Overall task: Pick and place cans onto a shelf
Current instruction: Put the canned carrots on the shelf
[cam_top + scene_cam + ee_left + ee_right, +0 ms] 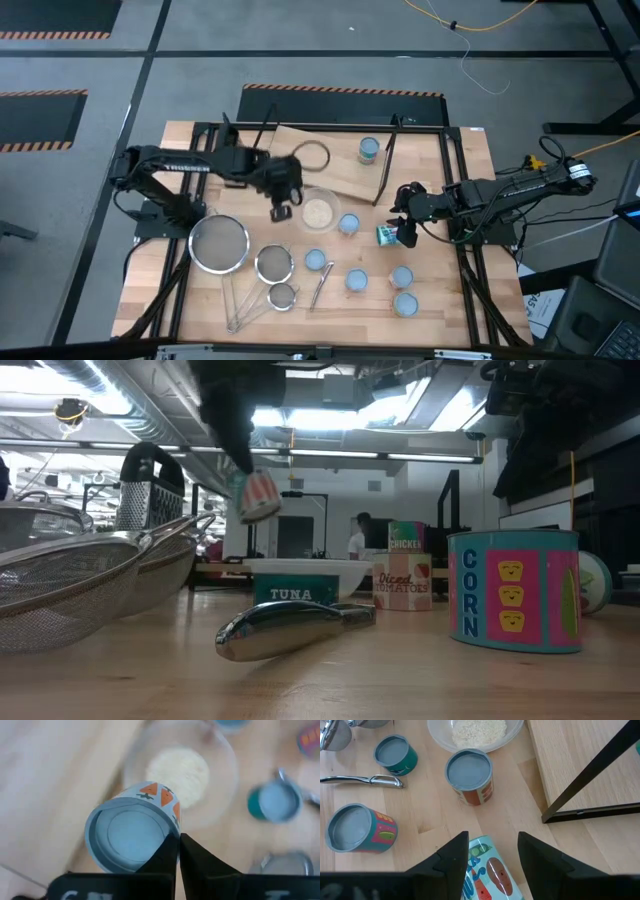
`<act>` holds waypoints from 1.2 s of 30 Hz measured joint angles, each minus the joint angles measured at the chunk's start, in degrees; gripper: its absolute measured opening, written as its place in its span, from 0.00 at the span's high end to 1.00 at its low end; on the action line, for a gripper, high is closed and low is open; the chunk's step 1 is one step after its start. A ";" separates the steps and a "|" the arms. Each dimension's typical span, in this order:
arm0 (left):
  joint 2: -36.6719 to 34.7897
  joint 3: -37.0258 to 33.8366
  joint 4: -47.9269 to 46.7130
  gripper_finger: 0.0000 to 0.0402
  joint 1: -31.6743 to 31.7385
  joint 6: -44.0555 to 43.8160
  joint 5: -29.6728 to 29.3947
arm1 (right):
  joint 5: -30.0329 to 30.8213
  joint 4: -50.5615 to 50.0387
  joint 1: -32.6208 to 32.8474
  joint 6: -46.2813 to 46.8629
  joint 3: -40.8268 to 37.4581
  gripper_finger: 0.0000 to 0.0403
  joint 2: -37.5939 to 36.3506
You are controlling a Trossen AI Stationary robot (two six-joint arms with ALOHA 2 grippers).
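My left gripper (282, 208) hangs over the table beside the bowl, shut on a can with an orange-and-white label (131, 832). The can also shows lifted in the low view (258, 495). My right gripper (405, 232) is part open above a green-and-white can (485, 870) near the shelf's right leg. The shelf (335, 165) is a light-wood board on black rod legs at the table's far middle, and one can (369, 150) stands on it. Several more cans stand on the table on their bases, among them one by the bowl (348, 224) and one nearer (316, 261). My left gripper pinches the can's top rim (172, 831) between its two fingers, which come from above. The can hangs tilted below the fingers, clear of the table (258, 495). My right gripper has the can's labelled side (479, 865) below its two fingers, with nothing between them. The can lies tilted, its pale blue top (383, 236) turned toward the table's left. The low view shows it at the right edge (597, 582), on the table.
A clear bowl of grains (319, 210) sits just right of my left gripper. Steel strainers (219, 245) (274, 264) (283, 296) and a metal peeler (320, 288) lie at the near left. More cans (357, 281) (401, 277) (405, 304) stand at the near right.
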 joint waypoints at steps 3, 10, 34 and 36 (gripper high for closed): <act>0.00 2.31 0.03 0.99 3.92 0.02 -0.09 | 0.00 0.00 0.01 -0.02 0.00 0.57 0.00; 0.00 7.34 -0.37 0.99 13.82 0.82 -0.15 | 0.00 0.07 0.00 -0.06 0.00 0.57 0.00; 29.21 40.16 -20.12 1.00 26.86 15.57 -3.07 | 0.02 0.42 0.01 -0.22 0.00 0.57 -0.02; 31.04 40.16 -21.51 1.00 27.54 15.65 -4.59 | 0.00 0.42 0.00 -0.23 0.00 0.57 -0.02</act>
